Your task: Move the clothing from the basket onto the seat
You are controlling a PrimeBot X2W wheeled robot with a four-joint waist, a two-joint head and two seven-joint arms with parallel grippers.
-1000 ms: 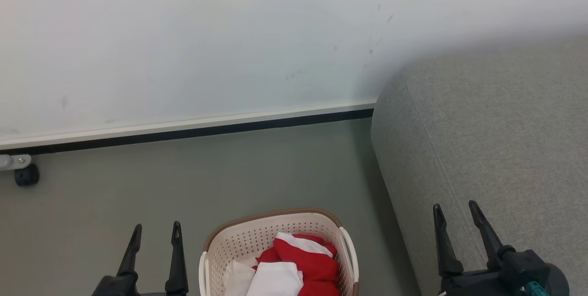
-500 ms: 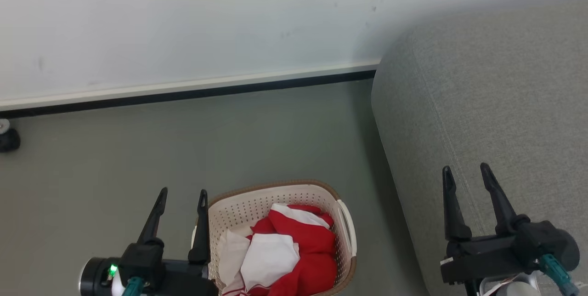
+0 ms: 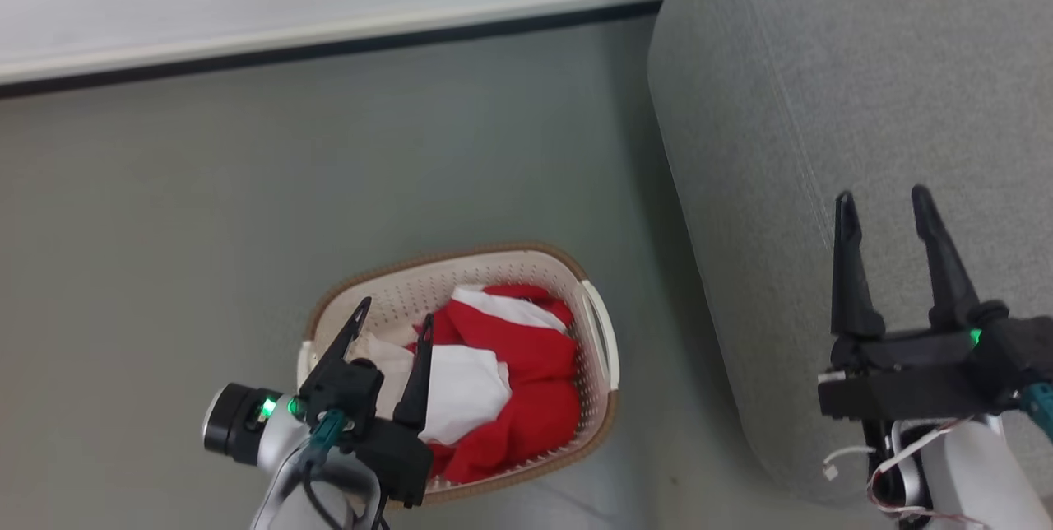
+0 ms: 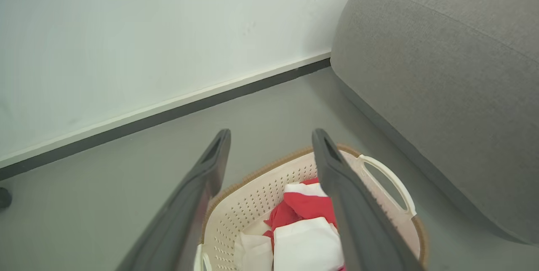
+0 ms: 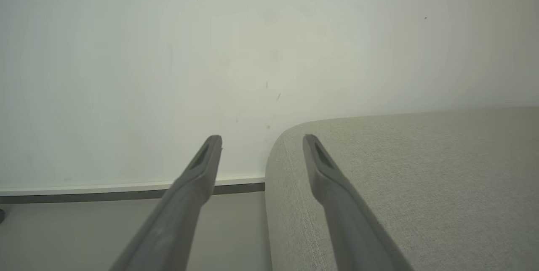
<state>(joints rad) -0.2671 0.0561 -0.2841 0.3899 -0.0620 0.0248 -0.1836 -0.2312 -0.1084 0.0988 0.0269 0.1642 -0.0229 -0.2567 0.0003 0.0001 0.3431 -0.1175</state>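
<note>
The cream perforated basket (image 3: 596,324) with a brown rim stands on the grey floor, left of the seat (image 3: 823,86). Red and white clothing (image 3: 502,374) is piled inside it. My left gripper (image 3: 395,318) hangs open over the basket's left side, above the clothing, holding nothing. In the left wrist view the basket (image 4: 379,178) and clothing (image 4: 307,241) lie just below the open left gripper (image 4: 271,136). My right gripper (image 3: 882,199) is open over the grey seat's edge, empty. The right wrist view has the right gripper (image 5: 262,141) open before the wall and seat (image 5: 421,178).
A white wall with a pale skirting and dark strip (image 3: 329,32) runs along the back. Grey floor (image 3: 206,184) spreads left of and behind the basket. The seat's rounded side drops to the floor close to the basket's right handle (image 3: 599,324).
The head camera has tilted down, so the whole picture shifted. My left gripper has moved right, from beside the basket to over its left side. Both grippers stay open.
</note>
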